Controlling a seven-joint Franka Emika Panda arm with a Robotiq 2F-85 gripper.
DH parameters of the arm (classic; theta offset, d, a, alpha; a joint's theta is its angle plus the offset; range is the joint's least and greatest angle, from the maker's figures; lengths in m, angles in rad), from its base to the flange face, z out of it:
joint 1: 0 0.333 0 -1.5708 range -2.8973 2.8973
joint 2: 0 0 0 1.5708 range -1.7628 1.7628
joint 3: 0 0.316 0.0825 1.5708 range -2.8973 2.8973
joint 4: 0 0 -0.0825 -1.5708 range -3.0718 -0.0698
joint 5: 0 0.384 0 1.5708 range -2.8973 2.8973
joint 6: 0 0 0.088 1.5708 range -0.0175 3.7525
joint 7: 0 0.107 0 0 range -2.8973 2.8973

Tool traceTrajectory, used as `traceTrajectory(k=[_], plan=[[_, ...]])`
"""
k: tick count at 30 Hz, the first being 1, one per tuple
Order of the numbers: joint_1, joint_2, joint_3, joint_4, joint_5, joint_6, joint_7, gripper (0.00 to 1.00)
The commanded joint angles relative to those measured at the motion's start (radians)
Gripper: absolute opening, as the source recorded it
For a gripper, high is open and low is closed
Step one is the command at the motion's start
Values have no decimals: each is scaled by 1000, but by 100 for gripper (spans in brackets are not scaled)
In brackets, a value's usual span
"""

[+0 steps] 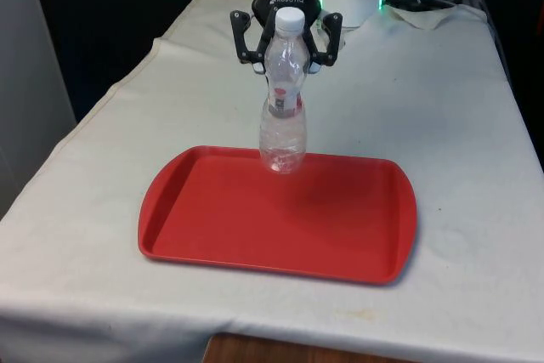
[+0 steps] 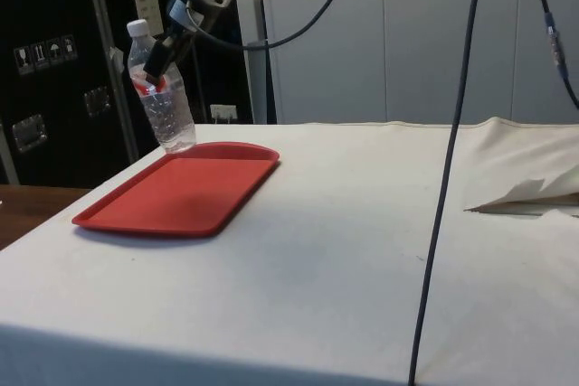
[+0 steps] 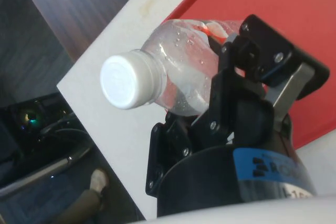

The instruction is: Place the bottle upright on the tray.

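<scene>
Clear ribbed plastic bottle (image 1: 283,108), white cap, clamped in jaws, tilted over glossy red tray (image 1: 212,227).

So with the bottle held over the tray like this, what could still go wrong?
The bottle leans in the side view, so released as it is, it could topple. Its base hangs over the middle of the red tray. The gripper holds it high near the cap, so it may pivot.

A table under a white cloth (image 1: 442,125) carries a red tray (image 1: 212,227) near its front edge.
</scene>
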Motion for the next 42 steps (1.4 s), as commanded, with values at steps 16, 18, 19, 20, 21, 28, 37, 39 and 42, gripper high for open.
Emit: traceTrajectory(k=[16,18,19,20,21,28,37,39,42], plan=[[-16,22,40,23,89,40,-26,33],[-15,27,40,27,95,48,-24,33],[-15,29,40,29,97,50,-24,33],[-15,31,41,31,101,53,-23,33],[-15,33,41,34,104,55,-23,33],[-14,45,43,53,122,61,-22,33],[-14,55,54,69,144,76,-22,33],[-14,57,60,70,150,81,-22,33],[-15,58,63,72,155,84,-22,33]])
